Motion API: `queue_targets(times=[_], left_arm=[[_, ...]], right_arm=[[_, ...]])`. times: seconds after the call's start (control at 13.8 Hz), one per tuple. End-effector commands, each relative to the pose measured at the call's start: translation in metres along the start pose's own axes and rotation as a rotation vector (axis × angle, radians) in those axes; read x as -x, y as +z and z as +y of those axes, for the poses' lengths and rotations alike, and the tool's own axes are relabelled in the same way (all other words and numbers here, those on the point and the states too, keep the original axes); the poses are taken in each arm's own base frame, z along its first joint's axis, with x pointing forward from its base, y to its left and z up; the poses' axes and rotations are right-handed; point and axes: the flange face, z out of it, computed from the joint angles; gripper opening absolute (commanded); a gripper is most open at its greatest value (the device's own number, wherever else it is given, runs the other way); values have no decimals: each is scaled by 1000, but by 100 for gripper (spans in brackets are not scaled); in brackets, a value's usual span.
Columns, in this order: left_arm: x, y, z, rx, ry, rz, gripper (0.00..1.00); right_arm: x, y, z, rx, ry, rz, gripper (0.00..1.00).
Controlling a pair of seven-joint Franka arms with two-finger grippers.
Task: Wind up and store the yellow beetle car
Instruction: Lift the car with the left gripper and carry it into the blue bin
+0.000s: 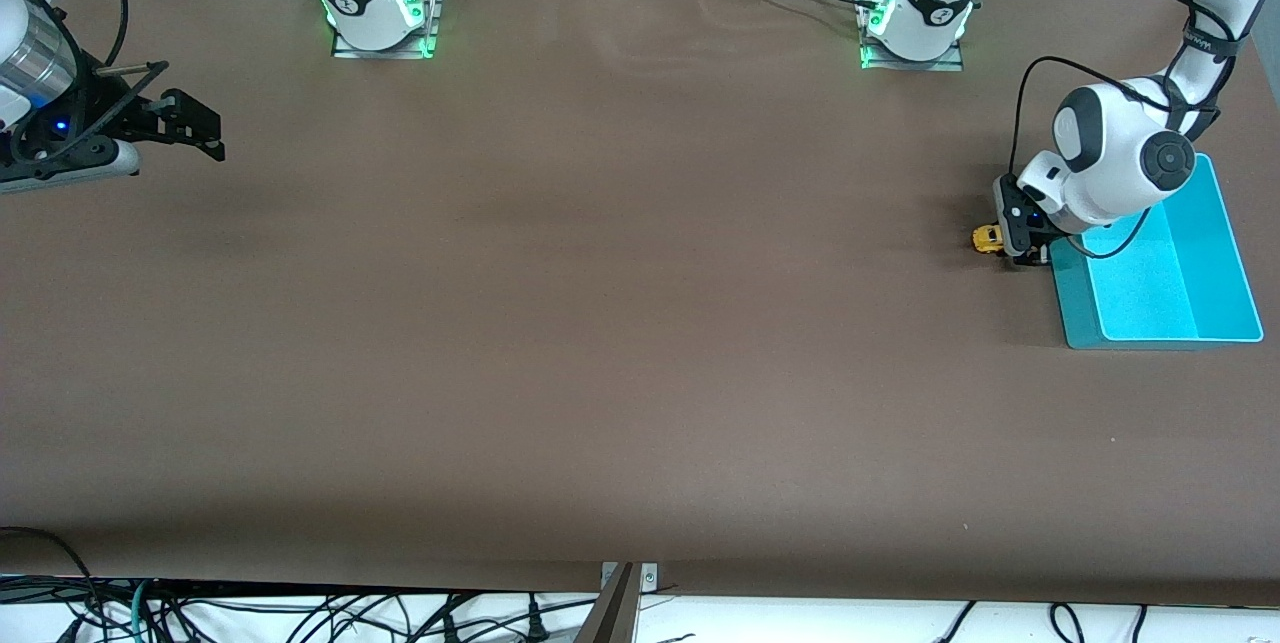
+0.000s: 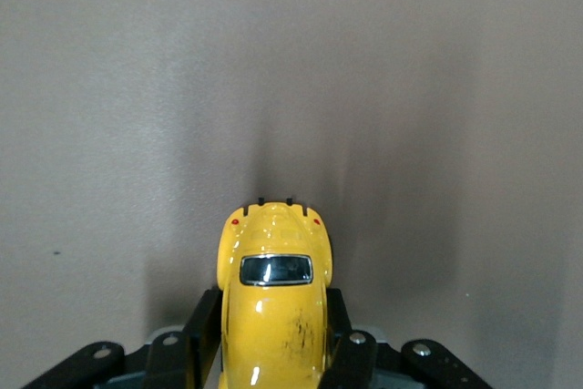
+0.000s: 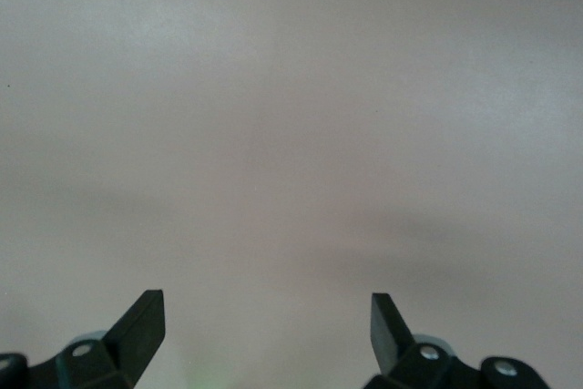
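Left wrist view: left tool (image 2: 271,353) clamps yellow beetle car (image 2: 273,293), low on table (image 1: 600,323) near left arm's edge, beside blue bin (image 1: 1225,223). Right tool (image 3: 267,325) wide, waiting at right arm's edge. Risk: small smooth car slipping during winding.

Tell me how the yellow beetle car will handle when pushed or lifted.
Likely rigid: the yellow beetle car has a hard glossy shell, possibly slippery between the left claw pads. Being wheeled, it would probably roll if nudged. It looks tiny beside the claw, so probably light.
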Motion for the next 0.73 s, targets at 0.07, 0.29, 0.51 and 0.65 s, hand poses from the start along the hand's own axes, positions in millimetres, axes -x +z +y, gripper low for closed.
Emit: queue_targets(times=[0.07,0.29,0.51,0.65], left_arm=[[-29,-73,-38,52,4,-19,16],[-73,-147,-81,166,3,-23,17],[-72,-202,-97,195,-27,-44,19],[-19,-211,-96,203,-73,-35,21]], right_arm=[[-3,-6,2,11,10,-10,100],[-2,-6,3,11,11,-10,100],[-2,-6,2,9,11,-9,100],[-2,-6,2,9,11,-9,100]])
